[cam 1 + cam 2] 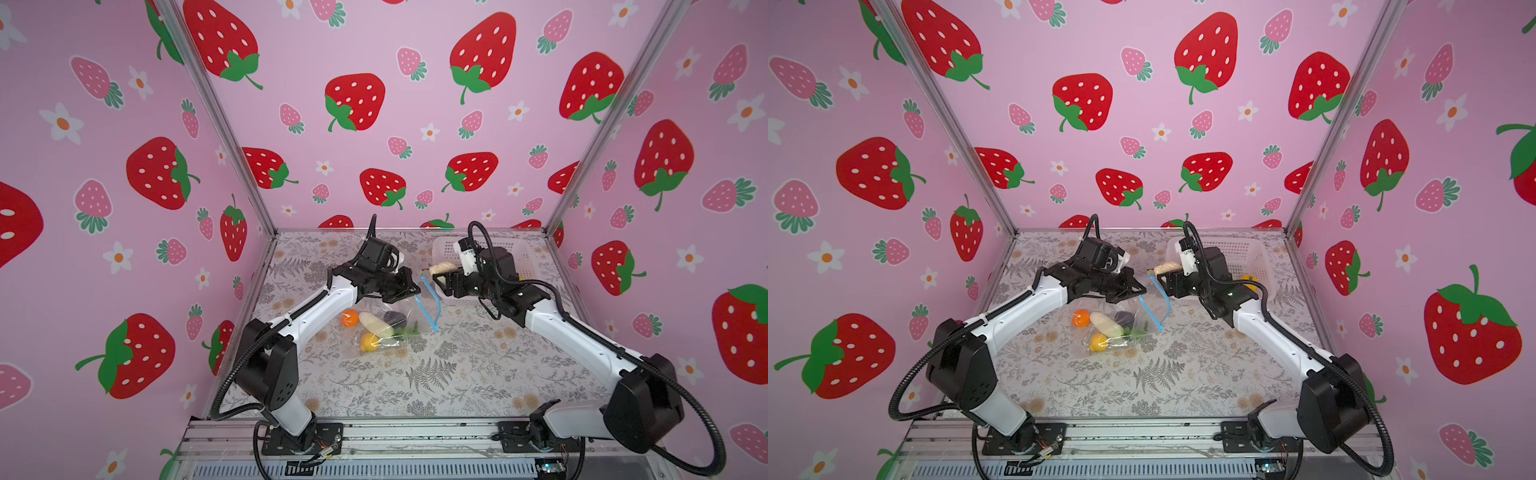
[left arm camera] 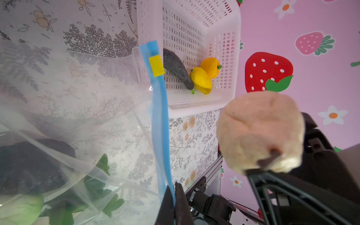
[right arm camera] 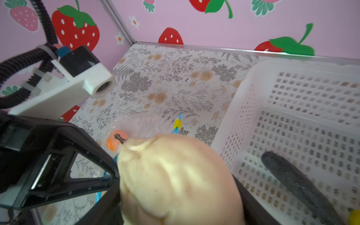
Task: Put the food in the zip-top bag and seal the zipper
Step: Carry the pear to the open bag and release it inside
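Left end effector (image 2: 174, 202): pinches light-blue zipper strip (image 2: 158, 116) of clear crinkly zip-top bag (image 2: 87, 116). Right end effector (image 1: 444, 276): grips beige lumpy toy food piece (image 1: 441, 269).

**Table** (image 1: 478, 374), fern-and-flower print cover, shown in both top views. Lying directly on it:
- (a) zip-top bag (image 1: 388, 336), centre-left. Lower part rests on the cover w/ toy food (image 1: 376, 324) inside; blue zipper (image 2: 158, 116) edge is raised off the surface.
- (b) white perforated basket (image 1: 444, 249), far right corner, near the bag's raised edge.
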Tool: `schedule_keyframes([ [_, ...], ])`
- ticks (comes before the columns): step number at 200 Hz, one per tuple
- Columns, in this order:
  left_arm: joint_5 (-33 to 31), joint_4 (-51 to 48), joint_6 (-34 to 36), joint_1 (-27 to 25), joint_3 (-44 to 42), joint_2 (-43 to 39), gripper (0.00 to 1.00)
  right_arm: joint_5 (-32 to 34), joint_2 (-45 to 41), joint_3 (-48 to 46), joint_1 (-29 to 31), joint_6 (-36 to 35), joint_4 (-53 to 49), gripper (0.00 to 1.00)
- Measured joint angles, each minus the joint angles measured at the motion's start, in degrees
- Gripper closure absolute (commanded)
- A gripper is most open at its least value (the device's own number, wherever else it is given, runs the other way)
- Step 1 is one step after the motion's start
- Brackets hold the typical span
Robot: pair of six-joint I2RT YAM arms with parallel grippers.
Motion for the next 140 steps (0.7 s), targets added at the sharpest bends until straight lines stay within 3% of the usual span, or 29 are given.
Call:
schedule_keyframes([
  [72, -1.0, -0.6, -0.2, -0.1, 0.2, -3.3, 1.0, -5.2, 0.8, -7.2, 1.7, 3.2, 3.5, 0.3],
  [140, -1.4, 0.0, -0.6, -1.0, 0.2, -5.0, 1.0, -9.6, 8.1, -4.9, 3.3, 4.2, 6.8, 0.31],
])
